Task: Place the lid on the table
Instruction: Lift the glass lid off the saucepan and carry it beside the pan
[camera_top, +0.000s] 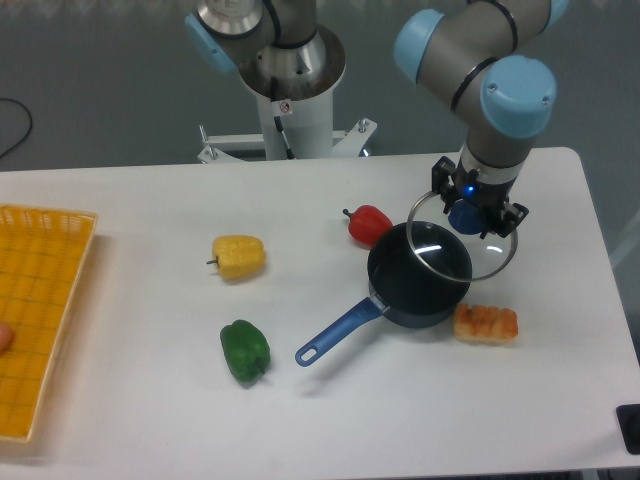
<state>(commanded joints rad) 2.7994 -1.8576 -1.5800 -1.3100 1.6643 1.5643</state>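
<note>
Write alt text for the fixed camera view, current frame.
The end effector holds the glass lid by its blue knob, lifted and offset right of the open dark blue saucepan on the white table. Red, yellow and green peppers, a bread piece and a yellow tray also sit there.
</note>
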